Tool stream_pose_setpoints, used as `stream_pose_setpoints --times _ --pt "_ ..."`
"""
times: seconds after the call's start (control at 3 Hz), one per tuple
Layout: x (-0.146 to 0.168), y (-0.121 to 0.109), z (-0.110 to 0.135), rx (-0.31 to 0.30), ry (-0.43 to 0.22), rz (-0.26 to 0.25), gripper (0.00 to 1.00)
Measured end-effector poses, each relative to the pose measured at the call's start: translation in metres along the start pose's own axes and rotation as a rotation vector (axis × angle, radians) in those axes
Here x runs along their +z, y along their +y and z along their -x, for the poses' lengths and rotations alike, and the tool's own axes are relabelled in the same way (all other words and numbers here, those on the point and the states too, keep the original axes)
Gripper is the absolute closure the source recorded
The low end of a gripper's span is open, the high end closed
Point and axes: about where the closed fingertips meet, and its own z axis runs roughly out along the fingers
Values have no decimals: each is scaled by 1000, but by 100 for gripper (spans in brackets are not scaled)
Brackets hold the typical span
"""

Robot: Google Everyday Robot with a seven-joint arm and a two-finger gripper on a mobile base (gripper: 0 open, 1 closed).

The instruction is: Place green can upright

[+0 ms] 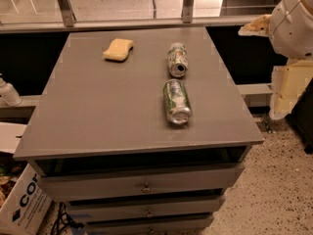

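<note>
Dark letters "CO" on the cardboard box [20, 205], lower left.

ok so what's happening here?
The robot isn't touching anything on the cabinet. The green can lies on its side on the cabinet top. A smaller can lies just behind it, and a sponge sits further left. The gripper hangs off the cabinet's right side, away from both cans.

Rounded white arm [293, 23], cream gripper [254, 25] far right
</note>
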Motion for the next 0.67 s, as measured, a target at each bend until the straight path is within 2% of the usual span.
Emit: stream_pose_setpoints --times 0.33,0.67 --pt "2 -18 -2 -186 1 -11 0" --pt "14 -30 -5 -354 -14 12 0"
